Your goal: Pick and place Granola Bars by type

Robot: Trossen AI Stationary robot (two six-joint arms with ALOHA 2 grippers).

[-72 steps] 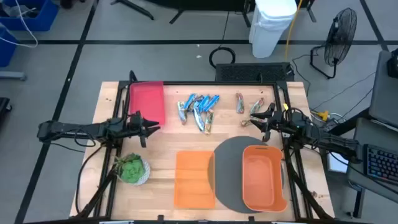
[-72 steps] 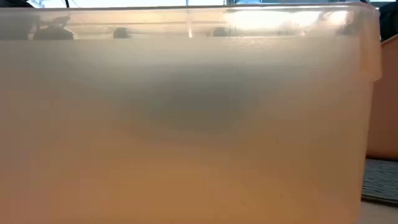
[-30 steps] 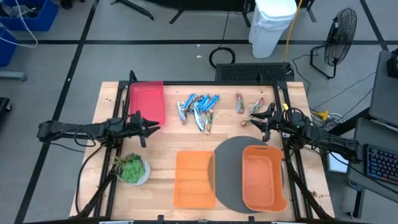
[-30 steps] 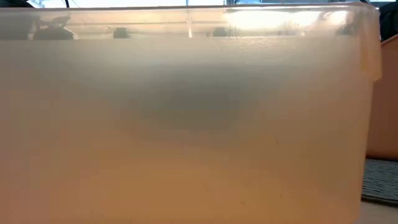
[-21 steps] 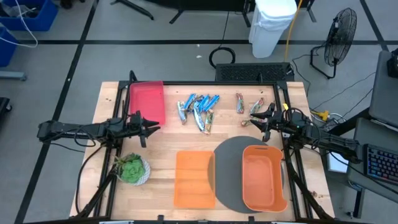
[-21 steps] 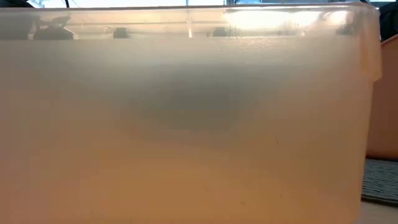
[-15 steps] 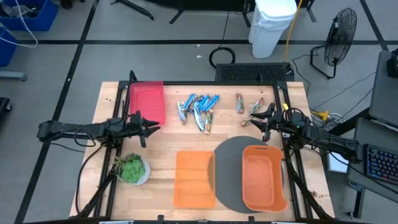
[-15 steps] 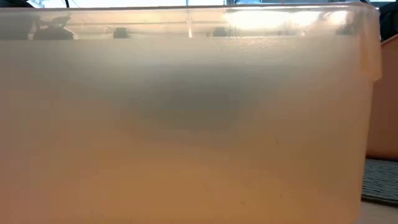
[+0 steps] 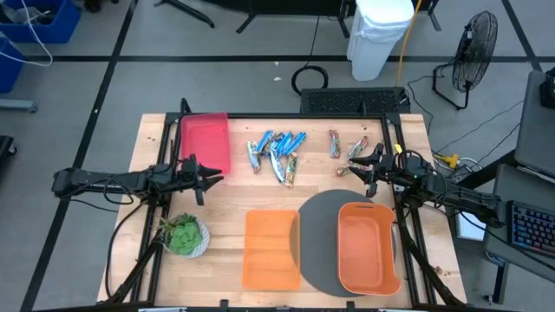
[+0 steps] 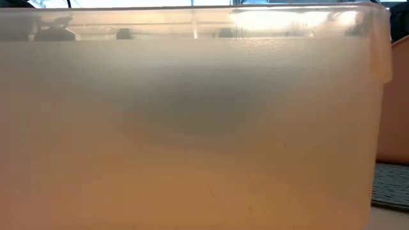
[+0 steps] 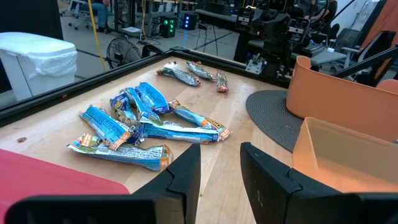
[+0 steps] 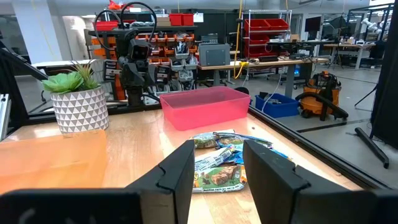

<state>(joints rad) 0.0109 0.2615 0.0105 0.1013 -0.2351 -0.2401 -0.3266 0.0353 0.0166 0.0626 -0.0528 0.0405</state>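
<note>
From above I see the bars (image 9: pixel 276 153) heaped at the table's (image 9: pixel 225 217) far middle, a few more (image 9: pixel 347 146) to their right, near the right gripper (image 9: pixel 362 169). The left gripper (image 9: pixel 213 176) hangs beside the red bin (image 9: pixel 205 143). Low down, an orange bin (image 10: pixel 192 128) fills my view. My left wrist shows its fingers (image 11: pixel 186 177) parted, empty, facing the bars (image 11: pixel 140 124). The right wrist's fingers (image 12: pixel 177 171) are parted too, bars (image 12: pixel 217 163) just beyond.
</note>
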